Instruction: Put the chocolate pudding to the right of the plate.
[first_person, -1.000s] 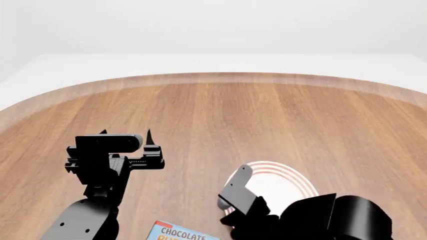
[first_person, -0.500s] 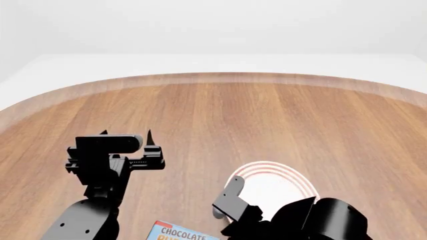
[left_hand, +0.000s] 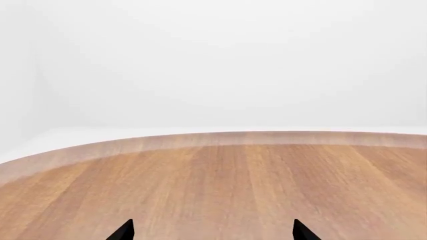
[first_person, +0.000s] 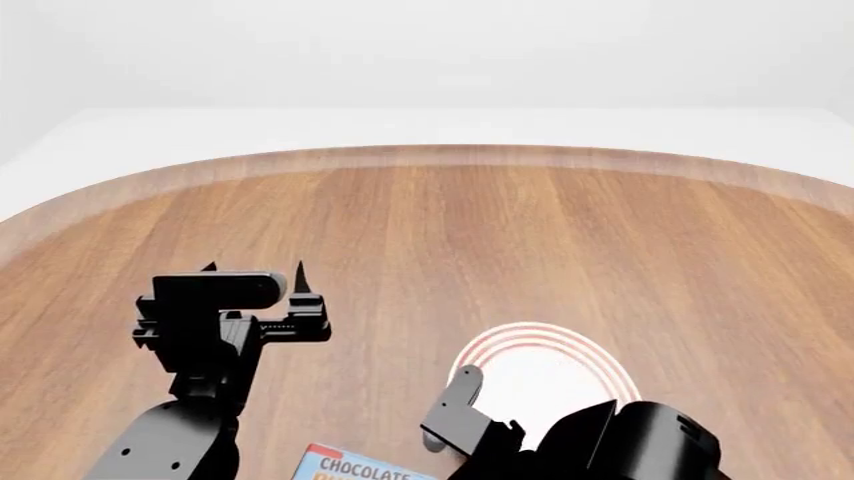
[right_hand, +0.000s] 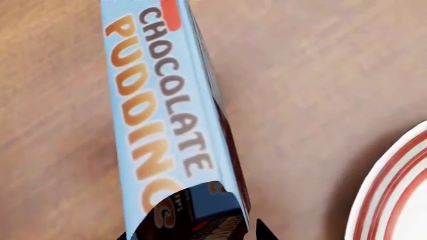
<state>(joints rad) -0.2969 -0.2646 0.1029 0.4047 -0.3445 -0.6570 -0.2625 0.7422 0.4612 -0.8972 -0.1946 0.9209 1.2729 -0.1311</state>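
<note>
The chocolate pudding (right_hand: 170, 125) is seen lying flat on the wooden table (first_person: 441, 240), its light blue top turned up, with dark brown "CHOCOLATE" and orange "PUDDING" lettering along its length and a red patch at one corner. A dark brown side is visible along one long edge. In the head view only a strip of the carton (first_person: 367, 467) shows at the lower edge, to the left of the plate and apart from it.

The plate (first_person: 554, 365), white with concentric red rings, is set flat on the table near the robot; in the right wrist view its ringed rim (right_hand: 393, 195) is seen near the carton, bare wood lying between the two.

The right gripper (right_hand: 190, 232) is positioned directly over one end of the carton; two dark fingertips are seen at either side of that end. Whether the carton is touched or clamped cannot be told. In the head view the right arm (first_person: 627, 445) covers the near edge of the plate.

The left gripper (left_hand: 212, 231) is held out above bare table, well to the left of the plate. Its two pointed fingertips (left_hand: 124, 230) are spread wide apart, and nothing is held between them.
</note>
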